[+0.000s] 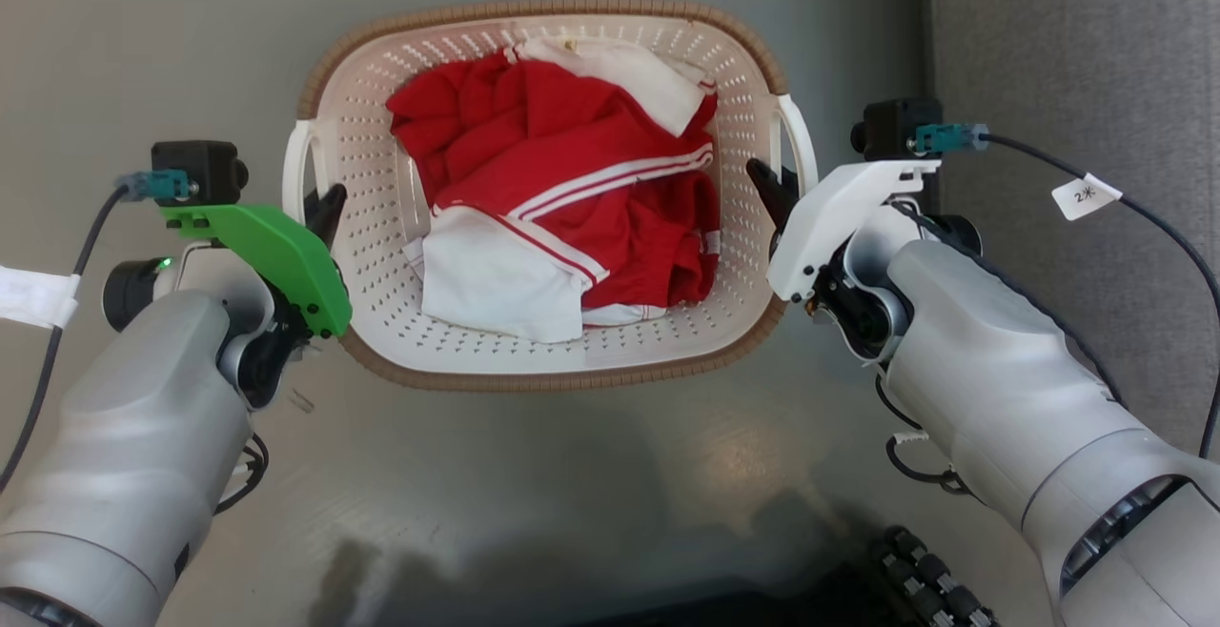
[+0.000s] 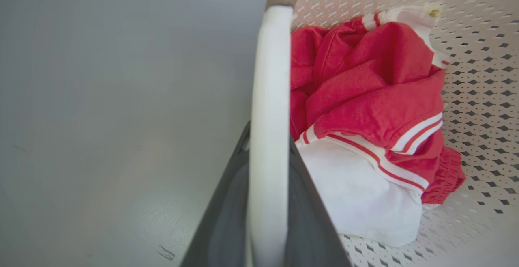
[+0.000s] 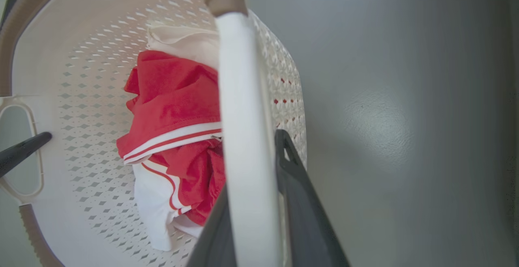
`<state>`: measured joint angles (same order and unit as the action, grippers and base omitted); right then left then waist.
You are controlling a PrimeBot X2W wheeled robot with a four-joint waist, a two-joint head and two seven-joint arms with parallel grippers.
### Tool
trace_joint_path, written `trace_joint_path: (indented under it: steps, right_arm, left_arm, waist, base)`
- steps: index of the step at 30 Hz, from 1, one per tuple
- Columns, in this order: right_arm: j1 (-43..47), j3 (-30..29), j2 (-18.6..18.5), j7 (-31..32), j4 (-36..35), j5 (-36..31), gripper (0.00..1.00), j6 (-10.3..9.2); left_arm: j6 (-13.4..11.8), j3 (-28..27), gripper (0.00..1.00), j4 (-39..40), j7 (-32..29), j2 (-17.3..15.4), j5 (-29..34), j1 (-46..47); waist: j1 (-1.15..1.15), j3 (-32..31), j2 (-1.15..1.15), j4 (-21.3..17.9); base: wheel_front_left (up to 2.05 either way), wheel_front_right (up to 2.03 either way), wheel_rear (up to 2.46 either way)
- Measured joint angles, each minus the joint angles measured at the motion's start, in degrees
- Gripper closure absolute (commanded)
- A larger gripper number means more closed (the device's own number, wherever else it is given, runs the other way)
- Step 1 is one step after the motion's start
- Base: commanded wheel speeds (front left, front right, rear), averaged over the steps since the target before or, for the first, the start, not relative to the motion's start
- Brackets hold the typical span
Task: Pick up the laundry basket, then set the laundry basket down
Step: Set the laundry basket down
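The laundry basket (image 1: 534, 381), cream perforated plastic with a brown rim, sits in the middle of the head view and holds red and white clothes (image 1: 572, 189). My left gripper (image 1: 319, 212) is at its left white handle (image 1: 294, 170). In the left wrist view both dark fingers (image 2: 227, 202) press against the sides of that handle (image 2: 269, 96). My right gripper (image 1: 774, 189) is at the right handle (image 1: 799, 146). The right wrist view shows its fingers (image 3: 300, 186) clamped on that handle (image 3: 243, 117). Whether the basket rests on the floor, I cannot tell.
Grey floor (image 1: 610, 475) surrounds the basket. A grey fabric-covered panel (image 1: 1067, 55) stands close on the right, behind my right arm. A dark ribbed part of my base (image 1: 934, 579) shows at the bottom edge. A tagged cable (image 1: 1087, 196) hangs off the right wrist camera.
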<state>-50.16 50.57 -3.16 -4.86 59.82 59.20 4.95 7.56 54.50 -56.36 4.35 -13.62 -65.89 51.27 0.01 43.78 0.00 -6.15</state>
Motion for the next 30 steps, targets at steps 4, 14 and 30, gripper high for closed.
trace_joint_path:
  steps: [4,14,30]
  right_arm:
    - [-0.8,0.4,0.1,-0.3,0.0,0.4,1.0,-0.02]
    - [-2.3,1.2,0.5,-3.2,0.8,0.4,1.0,-0.53]
    - [-3.6,2.6,0.5,-4.9,1.2,2.0,0.98,-0.58]
  left_arm:
    - [0.0,0.2,1.0,-0.1,0.8,-0.4,0.2,0.6]
    - [0.1,0.6,1.0,-0.4,3.7,-0.4,0.7,1.8]
    - [0.1,1.2,1.0,-0.8,6.4,-0.4,0.8,2.9]
  waist:
    - [0.0,2.9,0.0,0.0]
    - [0.0,7.3,0.0,-0.1]
    - [-0.01,9.8,0.0,0.1]
  base:
    - [0.0,0.0,0.0]
    - [0.0,0.0,0.0]
    - [0.0,0.0,0.0]
